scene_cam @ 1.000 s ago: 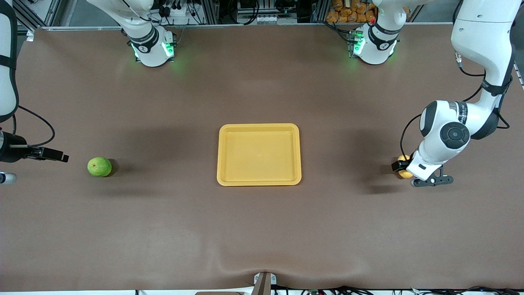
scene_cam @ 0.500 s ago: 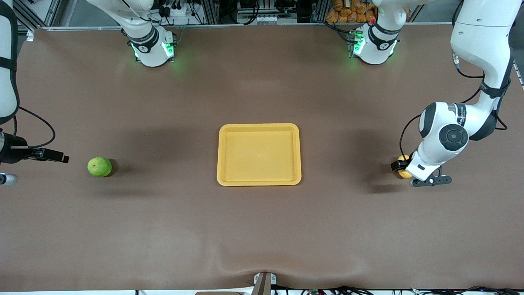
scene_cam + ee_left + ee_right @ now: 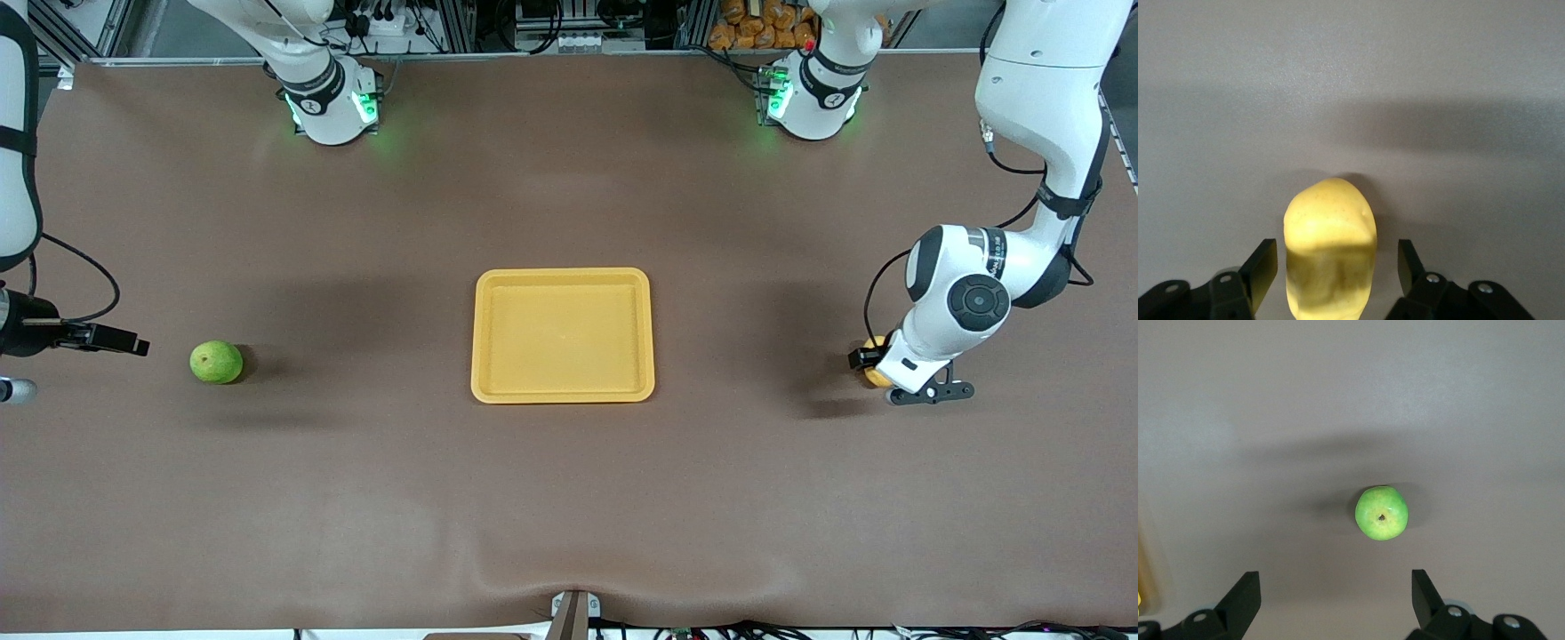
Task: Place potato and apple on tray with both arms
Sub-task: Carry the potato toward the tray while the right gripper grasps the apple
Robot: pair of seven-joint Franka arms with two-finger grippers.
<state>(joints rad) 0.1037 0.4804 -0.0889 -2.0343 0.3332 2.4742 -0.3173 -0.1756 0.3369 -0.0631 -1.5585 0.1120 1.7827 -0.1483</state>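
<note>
Your left gripper [image 3: 1331, 273] straddles the potato [image 3: 1330, 257] on the brown table [image 3: 569, 498], fingers apart with gaps either side; your right gripper [image 3: 1335, 600] hangs spread wide above the apple [image 3: 1381, 513].

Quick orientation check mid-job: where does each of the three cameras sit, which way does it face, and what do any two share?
Front view: high across the table, facing both arm bases; tray mid-table.
Left wrist view: on the left arm's wrist, facing the table; left gripper straddles the potato.
Right wrist view: on the right wrist; open right gripper, apple on the table.
Shared: front view shows the potato and apple too.
</note>
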